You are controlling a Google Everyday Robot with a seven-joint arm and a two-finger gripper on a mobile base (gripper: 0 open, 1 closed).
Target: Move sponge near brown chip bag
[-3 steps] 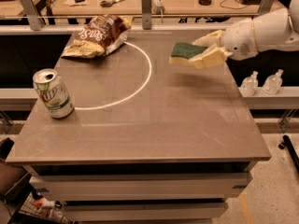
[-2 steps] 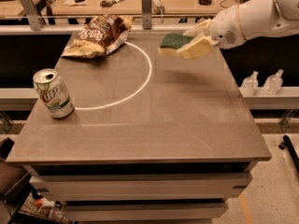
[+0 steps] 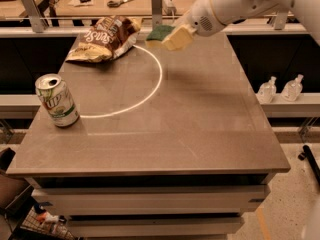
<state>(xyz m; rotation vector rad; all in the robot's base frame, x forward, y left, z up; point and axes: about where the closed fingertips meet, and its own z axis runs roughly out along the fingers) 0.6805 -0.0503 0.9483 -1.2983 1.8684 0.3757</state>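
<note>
The sponge [image 3: 159, 33], green top showing, is held in my gripper [image 3: 172, 35] above the far middle of the table, just right of the brown chip bag [image 3: 106, 37]. The gripper is shut on the sponge; its pale fingers [image 3: 180, 36] clamp the sponge's right end. The white arm [image 3: 235, 1] reaches in from the upper right. The chip bag lies crumpled at the far left of the table, with white lettering, a short gap left of the sponge.
A green-and-white soda can [image 3: 57, 101] stands at the table's left edge. A white arc [image 3: 150, 89] is painted on the grey table [image 3: 200, 134]. Two small bottles [image 3: 281, 88] sit on a shelf to the right. A rail post [image 3: 157, 6] stands behind the table.
The gripper has carried the sponge leftward and toward the far edge, from the right side of the table to close beside the chip bag. The can and bag have not moved.
</note>
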